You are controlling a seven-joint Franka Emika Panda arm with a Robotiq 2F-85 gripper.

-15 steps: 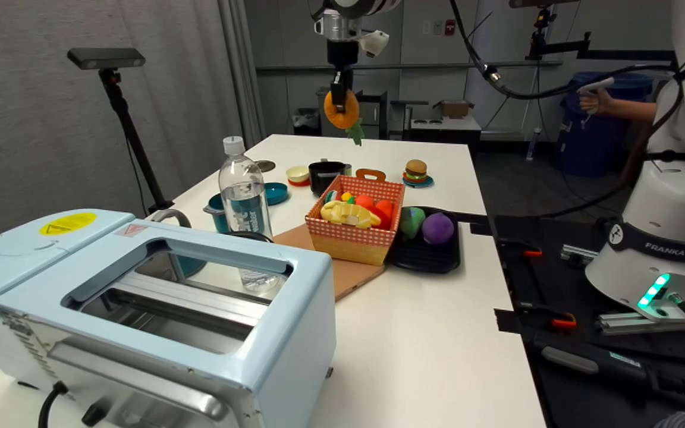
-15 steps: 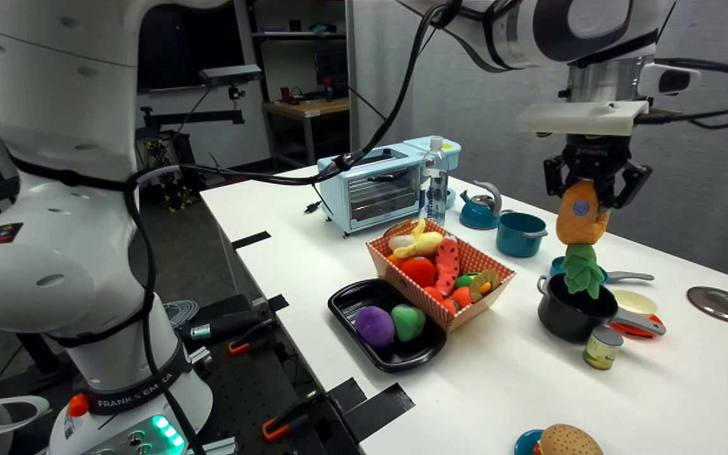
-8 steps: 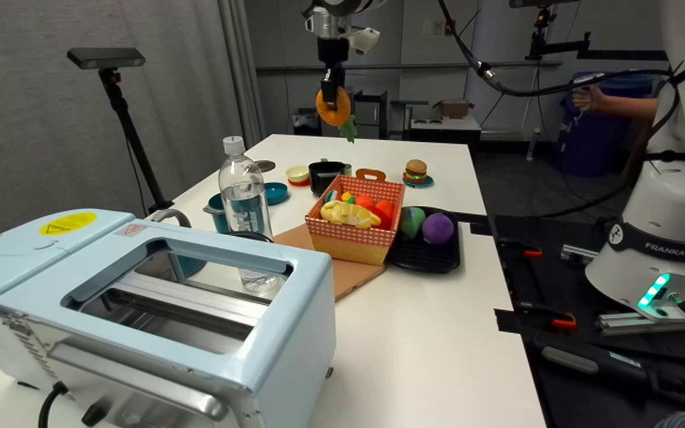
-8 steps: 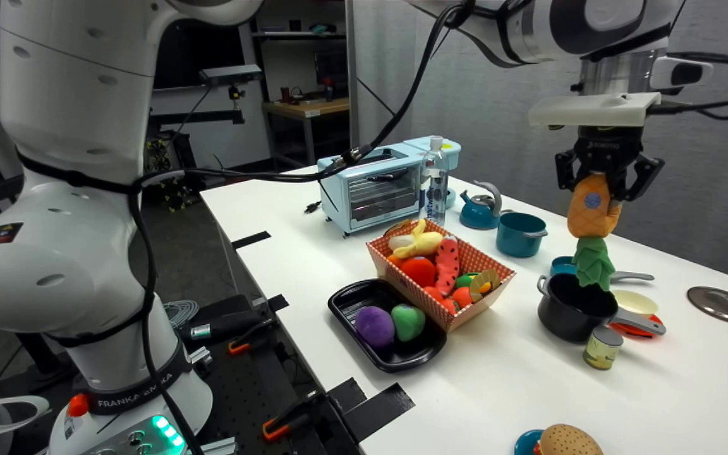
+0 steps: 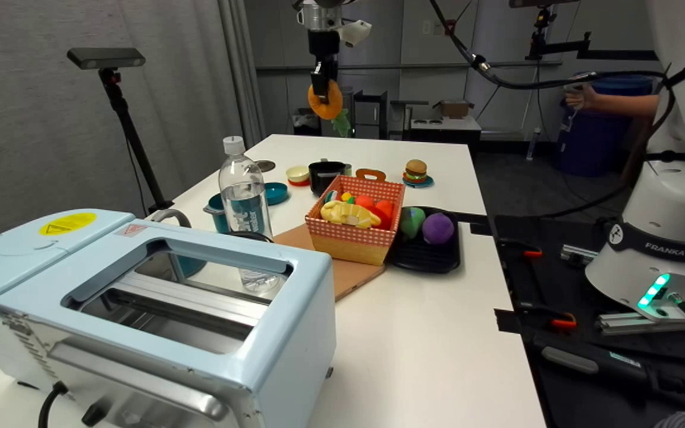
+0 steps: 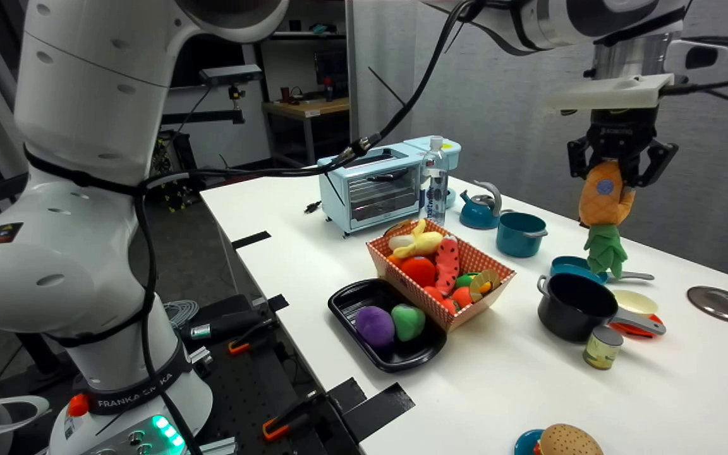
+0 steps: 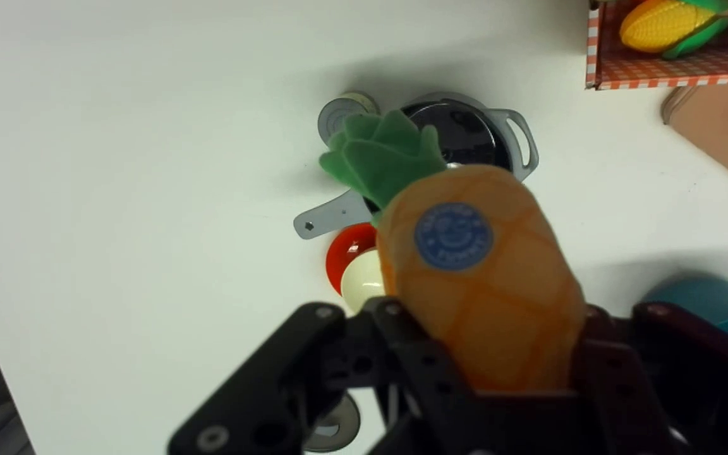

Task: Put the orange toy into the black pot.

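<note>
The orange toy, a soft pineapple [image 6: 596,201] with green leaves, hangs leaves down from my gripper [image 6: 608,183]. It also shows in an exterior view [image 5: 333,101] and large in the wrist view [image 7: 484,272]. My gripper [image 7: 491,316] is shut on its orange body, with one finger on each side. The black pot [image 6: 567,321] with a grey handle stands on the table, its inside dark with nothing seen in it. It shows in an exterior view [image 5: 321,183] and in the wrist view [image 7: 459,129], partly covered by the leaves. The toy is well above table height.
A can [image 6: 603,347] stands against the pot's near side. A cream bowl [image 6: 634,302] on a red plate, a blue pan [image 6: 571,265] and a lid [image 6: 724,305] lie around it. A checked basket [image 6: 395,275] of toy food and a black dish [image 6: 389,365] are nearby.
My gripper and the toy have risen and moved left in one exterior picture and right in its counterpart. The leaves no longer overlap the pot there. The toy stays held; the table things have not moved.
</note>
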